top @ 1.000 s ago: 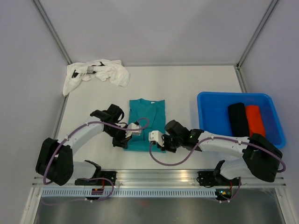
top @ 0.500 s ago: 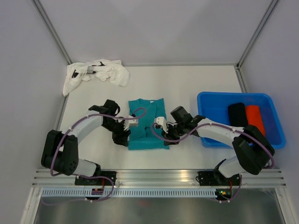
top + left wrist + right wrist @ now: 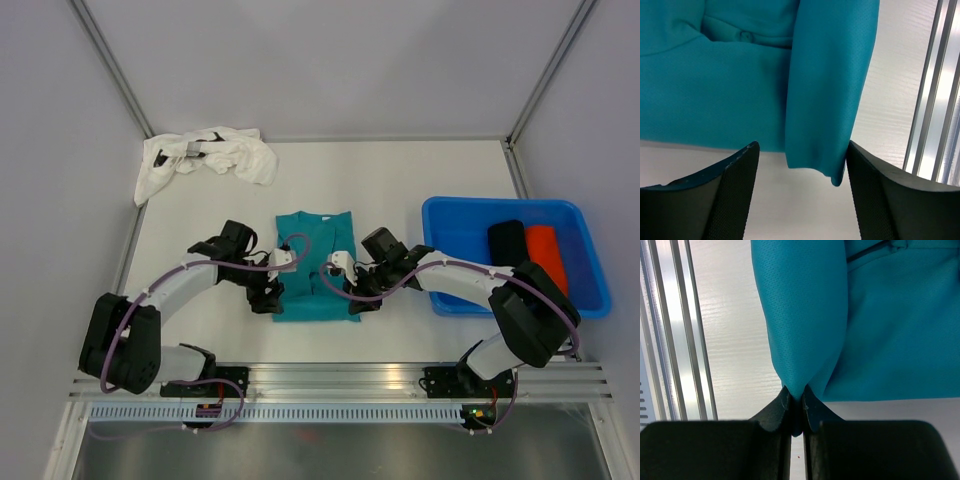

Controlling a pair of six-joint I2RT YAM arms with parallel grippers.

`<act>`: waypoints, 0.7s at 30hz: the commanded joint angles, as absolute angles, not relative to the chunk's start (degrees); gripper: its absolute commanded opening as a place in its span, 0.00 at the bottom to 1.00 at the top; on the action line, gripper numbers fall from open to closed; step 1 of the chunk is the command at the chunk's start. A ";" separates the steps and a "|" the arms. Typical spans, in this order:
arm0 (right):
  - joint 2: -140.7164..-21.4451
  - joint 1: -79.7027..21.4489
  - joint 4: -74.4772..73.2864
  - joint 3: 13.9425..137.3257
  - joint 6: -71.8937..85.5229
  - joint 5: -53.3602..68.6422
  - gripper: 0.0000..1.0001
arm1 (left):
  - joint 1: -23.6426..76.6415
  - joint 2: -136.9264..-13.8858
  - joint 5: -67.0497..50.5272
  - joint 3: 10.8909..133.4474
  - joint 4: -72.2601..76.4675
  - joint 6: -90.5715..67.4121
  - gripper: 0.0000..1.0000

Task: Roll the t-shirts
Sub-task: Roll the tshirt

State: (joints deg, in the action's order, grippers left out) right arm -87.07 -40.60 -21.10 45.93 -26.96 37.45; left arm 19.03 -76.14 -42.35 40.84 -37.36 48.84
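Observation:
The teal t-shirt (image 3: 315, 262) lies folded into a narrow strip at the table's middle, collar away from the arms. My left gripper (image 3: 272, 287) sits at its near left corner, open; in the left wrist view a folded teal layer (image 3: 827, 100) ends between the spread fingers (image 3: 737, 190) of the left gripper (image 3: 801, 172), touching the right-hand one. My right gripper (image 3: 348, 290) is at the near right corner, and in the right wrist view the right gripper (image 3: 796, 407) is shut on a pinch of the teal t-shirt (image 3: 805, 330). A white t-shirt (image 3: 205, 155) lies crumpled at the back left.
A blue bin (image 3: 450, 215) stands at the right, holding a black roll (image 3: 510, 255) and an orange-red roll (image 3: 545, 255). Metal rails (image 3: 340, 380) run along the near edge. Grey walls enclose the table.
My left gripper has opened around the teal t-shirt's near edge. That edge has stayed about as far from the rails, shifting slightly right.

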 commanded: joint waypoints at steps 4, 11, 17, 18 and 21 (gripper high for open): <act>-87.28 -40.43 -20.30 48.25 -26.54 39.90 0.00 | 21.80 -76.90 -45.52 39.20 -35.05 47.46 0.44; -86.66 -40.34 -20.21 50.01 -19.35 41.04 0.00 | 21.53 -74.27 -44.56 41.30 -41.82 50.79 0.02; -84.82 -40.69 -18.29 45.37 -11.44 45.34 0.00 | 20.57 -72.95 -41.40 44.21 -54.39 57.91 0.02; -84.55 -41.39 -16.80 44.57 -10.29 46.48 0.00 | 20.48 -72.51 -41.40 44.30 -56.75 59.14 0.02; -84.11 -43.67 -16.08 42.81 -8.44 47.90 0.02 | 20.39 -72.95 -42.10 44.56 -59.76 61.08 0.02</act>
State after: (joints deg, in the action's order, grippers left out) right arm -85.80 -41.76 -18.11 44.38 -12.38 43.13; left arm 20.86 -73.65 -42.15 43.03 -52.05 54.98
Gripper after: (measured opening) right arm 0.130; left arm 0.037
